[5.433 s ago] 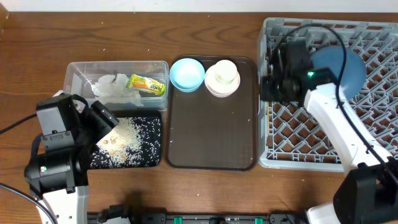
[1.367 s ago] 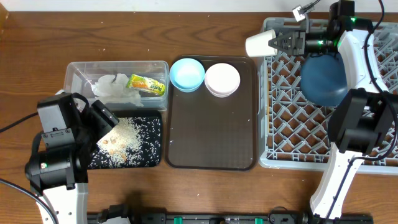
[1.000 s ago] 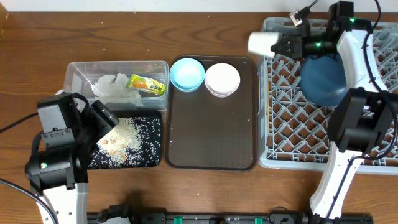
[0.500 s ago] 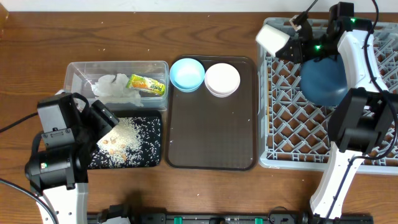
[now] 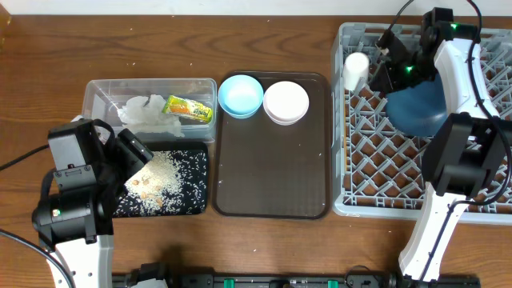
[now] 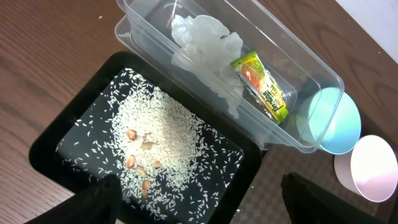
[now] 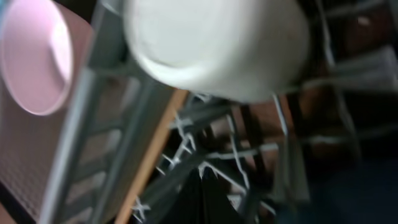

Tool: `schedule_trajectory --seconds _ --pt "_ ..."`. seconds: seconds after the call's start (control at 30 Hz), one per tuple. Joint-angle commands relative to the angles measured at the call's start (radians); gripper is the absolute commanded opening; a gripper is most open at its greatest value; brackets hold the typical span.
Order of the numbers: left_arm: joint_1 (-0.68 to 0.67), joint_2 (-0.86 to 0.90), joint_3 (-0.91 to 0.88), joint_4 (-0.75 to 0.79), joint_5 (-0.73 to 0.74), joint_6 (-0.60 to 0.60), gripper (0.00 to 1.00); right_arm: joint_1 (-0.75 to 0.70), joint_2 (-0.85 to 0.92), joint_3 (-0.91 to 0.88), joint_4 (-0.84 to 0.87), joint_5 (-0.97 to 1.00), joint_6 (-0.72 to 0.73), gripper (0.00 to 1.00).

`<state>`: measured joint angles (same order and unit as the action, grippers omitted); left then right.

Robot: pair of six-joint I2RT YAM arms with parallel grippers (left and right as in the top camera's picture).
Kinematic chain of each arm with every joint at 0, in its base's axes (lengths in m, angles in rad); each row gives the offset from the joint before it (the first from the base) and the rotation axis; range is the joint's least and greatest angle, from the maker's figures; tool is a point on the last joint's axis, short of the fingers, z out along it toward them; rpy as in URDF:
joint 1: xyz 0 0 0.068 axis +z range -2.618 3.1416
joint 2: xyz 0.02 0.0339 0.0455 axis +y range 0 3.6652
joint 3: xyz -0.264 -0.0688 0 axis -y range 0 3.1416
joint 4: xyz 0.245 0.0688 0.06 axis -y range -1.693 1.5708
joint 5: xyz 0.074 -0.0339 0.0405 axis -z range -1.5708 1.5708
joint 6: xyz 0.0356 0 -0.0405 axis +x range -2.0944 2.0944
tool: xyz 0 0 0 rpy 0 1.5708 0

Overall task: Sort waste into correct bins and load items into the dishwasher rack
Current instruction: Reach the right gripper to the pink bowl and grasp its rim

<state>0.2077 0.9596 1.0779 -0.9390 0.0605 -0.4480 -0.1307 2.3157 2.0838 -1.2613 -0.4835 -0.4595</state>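
The cream cup (image 5: 356, 70) is at the top left corner of the grey dishwasher rack (image 5: 400, 184), beside the dark blue bowl-plate (image 5: 416, 104). My right gripper (image 5: 378, 69) is just right of the cup. In the right wrist view its fingers (image 7: 206, 177) look pressed together, and the cup (image 7: 217, 43) is ahead of the tips with a gap. My left gripper (image 6: 199, 208) is open and empty over the black tray (image 5: 198, 204) of rice (image 6: 155, 143). The napkin (image 5: 144, 112) and the wrapper (image 5: 188, 107) lie in the clear tub (image 5: 92, 88). A wooden chopstick lies along the rack's left side.
The dark brown serving tray (image 5: 272, 168) lies between the bins and the rack. The light blue bowl (image 5: 240, 94) and the pink bowl (image 5: 286, 102) stand at its far edge. A thin strip of table shows between the tray and the rack.
My right gripper carried the cup from over the serving tray's far right corner rightward and down into the rack's top left corner. The left arm has not moved.
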Motion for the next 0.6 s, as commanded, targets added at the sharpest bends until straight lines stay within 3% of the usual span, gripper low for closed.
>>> schedule_trajectory --seconds 0.0,0.33,0.43,0.57 --pt "0.004 0.002 0.011 -0.003 -0.012 0.005 0.85 -0.005 -0.068 -0.002 -0.006 0.068 0.024 0.02" --pt "0.004 0.002 0.011 -0.003 -0.012 0.005 0.85 0.140 -0.315 -0.002 -0.011 0.069 0.108 0.04" --pt "0.004 0.002 0.011 -0.003 -0.012 0.005 0.85 0.243 -0.349 -0.002 -0.012 0.069 0.108 0.19" --pt "0.004 0.002 0.011 -0.003 -0.012 0.005 0.85 0.388 -0.332 -0.003 -0.011 0.122 0.168 0.23"
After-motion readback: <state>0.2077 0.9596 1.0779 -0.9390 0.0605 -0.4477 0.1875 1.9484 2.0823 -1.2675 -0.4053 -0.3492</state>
